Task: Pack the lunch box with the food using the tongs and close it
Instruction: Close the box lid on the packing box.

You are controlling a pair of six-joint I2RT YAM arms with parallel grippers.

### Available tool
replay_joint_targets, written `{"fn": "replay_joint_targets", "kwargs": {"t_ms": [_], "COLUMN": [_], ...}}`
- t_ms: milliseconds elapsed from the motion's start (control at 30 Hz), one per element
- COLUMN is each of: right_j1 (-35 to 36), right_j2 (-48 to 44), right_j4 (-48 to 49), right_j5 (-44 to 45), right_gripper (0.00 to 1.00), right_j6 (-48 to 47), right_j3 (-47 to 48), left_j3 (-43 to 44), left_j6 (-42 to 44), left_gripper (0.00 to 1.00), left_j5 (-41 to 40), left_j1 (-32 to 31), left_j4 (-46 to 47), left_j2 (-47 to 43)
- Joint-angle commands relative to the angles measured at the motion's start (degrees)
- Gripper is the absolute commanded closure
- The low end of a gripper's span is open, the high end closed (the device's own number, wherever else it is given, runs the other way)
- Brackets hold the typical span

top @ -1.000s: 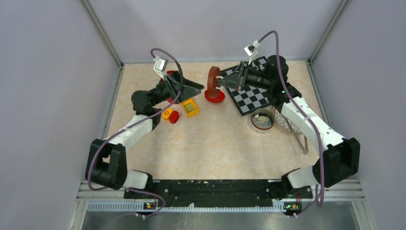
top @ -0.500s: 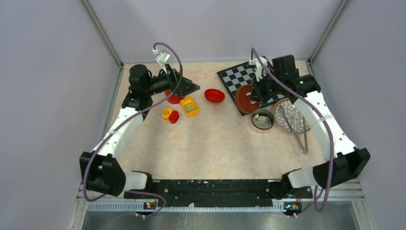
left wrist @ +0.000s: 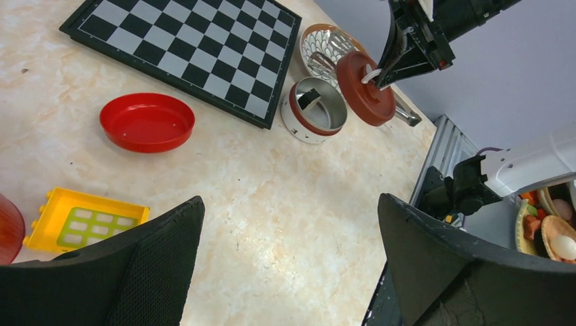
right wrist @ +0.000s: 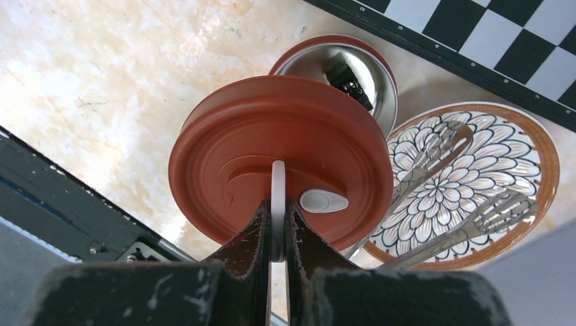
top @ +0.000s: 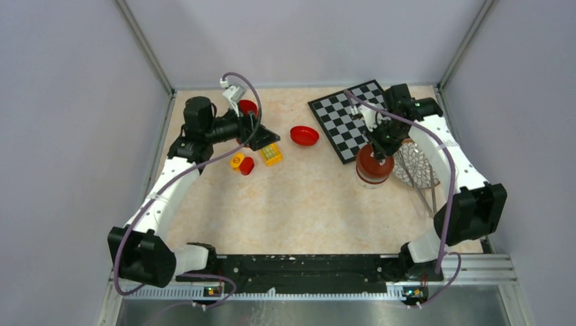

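Within grey walls, on the marbled beige bench (top: 306,204), the lunch box (left wrist: 297,126) stands beside a patterned plate (right wrist: 523,156) on which the tongs (right wrist: 445,146) are laid. A red lid (right wrist: 272,136) is pinched by the right fingers (right wrist: 255,234) just above the box, and possibly one piece is seen inside. The left fingers (left wrist: 149,258) are spread wide, nothing held.

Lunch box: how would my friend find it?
Find the chessboard at the far right of the table. By its near corner, beside the patterned plate, stands the lunch box. Unlike the red bowl, it has shiny steel walls, and the right tool holds a reddish lid over it.
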Motion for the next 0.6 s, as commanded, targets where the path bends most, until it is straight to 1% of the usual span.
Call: {"fn": "replay_joint_targets", "kwargs": {"t_ms": [0,133,567], "right_j1": [-1.3,-1.6,-1.9], "right_j2": [3.1,6.1,15.0], "right_j4": [-1.1,0.0,-0.3], "right_j5": [0.1,1.1,3.4], "right_gripper": [1.00,1.00,1.00], "right_j6": [-4.0,-4.7,-6.9], "right_j3": [1.4,1.4,5.6], "left_j3": [0.9,0.5,-0.7], "left_j6": [3.8,3.9,2.9], "left_gripper": [0.01,0.01,0.01], "left_j5": [-1.9,-2.7,-1.5], "left_j1": [0.3,1.0,1.9], "left_j4": [-2.1,-2.4,-1.8], "left_j2": [-2.3,-3.0,-4.4]}}
